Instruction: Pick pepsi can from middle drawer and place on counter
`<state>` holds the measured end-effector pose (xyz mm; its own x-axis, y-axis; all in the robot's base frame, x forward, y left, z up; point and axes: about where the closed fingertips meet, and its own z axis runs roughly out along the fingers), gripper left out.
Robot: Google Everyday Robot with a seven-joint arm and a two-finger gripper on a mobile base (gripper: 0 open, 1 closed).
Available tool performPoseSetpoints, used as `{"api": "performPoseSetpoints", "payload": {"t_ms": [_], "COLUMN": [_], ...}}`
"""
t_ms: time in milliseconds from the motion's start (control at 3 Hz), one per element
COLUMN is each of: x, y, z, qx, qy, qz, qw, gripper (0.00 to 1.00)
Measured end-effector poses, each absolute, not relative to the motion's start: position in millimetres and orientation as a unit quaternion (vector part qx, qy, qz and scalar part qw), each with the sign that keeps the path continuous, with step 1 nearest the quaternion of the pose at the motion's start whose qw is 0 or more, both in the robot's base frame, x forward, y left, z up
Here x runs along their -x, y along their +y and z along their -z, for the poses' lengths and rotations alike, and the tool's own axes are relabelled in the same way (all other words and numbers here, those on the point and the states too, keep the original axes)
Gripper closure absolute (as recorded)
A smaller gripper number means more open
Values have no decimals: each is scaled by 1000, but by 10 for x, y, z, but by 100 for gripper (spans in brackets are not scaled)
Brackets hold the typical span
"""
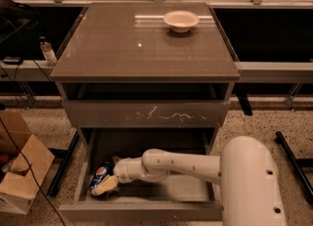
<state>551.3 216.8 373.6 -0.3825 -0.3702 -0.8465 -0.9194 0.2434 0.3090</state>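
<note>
Arm reaches down into the open middle drawer (146,212). The gripper (104,184) sits at the drawer's front-left corner, right on the pepsi can (100,172). The can lies tilted against the left wall, logo up. Can't tell if the gripper is closed on it or just touching. Counter (122,49) holds a white bowl (181,20) at the back right. The scratched drawer front (146,114) above is shut.

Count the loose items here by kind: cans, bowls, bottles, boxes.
Cans: 1, pepsi can in the middle drawer, at the gripper.
Bowls: 1, white bowl on the counter.
Bottles: 1, clear bottle.
Boxes: 1, cardboard box.
Total: 4.
</note>
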Motion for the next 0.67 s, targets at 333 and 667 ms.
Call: {"api": "performPoseSetpoints", "payload": {"t_ms": [333,667], "x": [-5448,-5385], "y": [2227,2317], "z": [-3743,-3742], "qx": [455,462], "qy": [719,718], "qz": [-413,-411], "qw": [323,319], "gripper": [0,0]}}
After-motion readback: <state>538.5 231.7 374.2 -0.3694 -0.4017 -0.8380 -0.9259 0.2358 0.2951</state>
